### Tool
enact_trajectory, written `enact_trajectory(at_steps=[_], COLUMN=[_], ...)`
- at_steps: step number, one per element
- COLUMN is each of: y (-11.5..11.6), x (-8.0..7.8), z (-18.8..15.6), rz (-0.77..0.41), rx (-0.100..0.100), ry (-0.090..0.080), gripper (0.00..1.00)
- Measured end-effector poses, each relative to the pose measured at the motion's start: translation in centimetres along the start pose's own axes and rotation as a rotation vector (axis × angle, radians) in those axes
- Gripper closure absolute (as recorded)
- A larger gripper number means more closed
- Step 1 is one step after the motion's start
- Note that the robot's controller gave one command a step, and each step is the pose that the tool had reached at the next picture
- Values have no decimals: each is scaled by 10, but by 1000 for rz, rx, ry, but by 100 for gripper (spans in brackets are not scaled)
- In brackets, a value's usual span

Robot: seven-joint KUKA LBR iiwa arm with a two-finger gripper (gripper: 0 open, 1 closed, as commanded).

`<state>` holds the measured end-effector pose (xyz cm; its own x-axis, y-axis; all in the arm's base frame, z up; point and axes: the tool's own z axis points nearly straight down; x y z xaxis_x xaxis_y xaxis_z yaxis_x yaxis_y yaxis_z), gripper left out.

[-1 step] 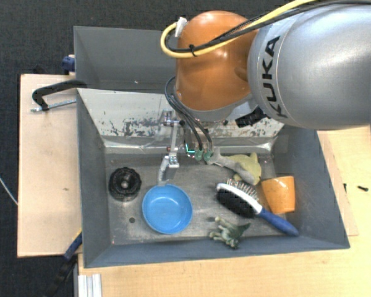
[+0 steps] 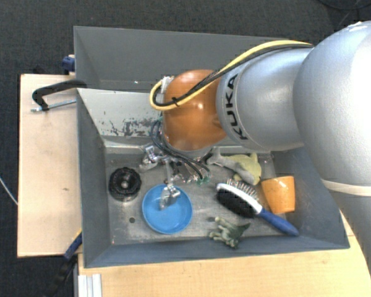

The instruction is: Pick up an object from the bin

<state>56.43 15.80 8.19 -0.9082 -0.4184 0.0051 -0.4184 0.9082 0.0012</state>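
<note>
**Pincer low over the blue disc**

The pincer (image 2: 169, 195) hangs at the flat blue disc (image 2: 167, 218) on the bin (image 2: 93, 184) floor, beside a black knob (image 2: 124, 183). Whether it is spread or pressed together I cannot tell. The thin, flat disc could slide away ungripped.

"KUKA", apparently, on the arm (image 2: 272, 98).

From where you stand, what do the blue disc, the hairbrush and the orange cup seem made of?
Blue disc: probably plastic, smooth with a slight sheen, evenly coloured. Hairbrush: seemingly plastic, a blue handle and black head; the pale bristles' material is unclear. Orange cup: likely plastic, smooth and uniformly coloured.
</note>
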Motion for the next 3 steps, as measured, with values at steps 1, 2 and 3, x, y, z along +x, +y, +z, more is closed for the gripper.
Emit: enact_trajectory(at_steps=[1, 2, 3], y=[0, -21, -21], x=[-2, -3, -14], z=[-4, -112, -177], rz=[1, -56, -54], rx=[0, 5, 4], ry=[-6, -20, -21], gripper=[100, 100, 100])
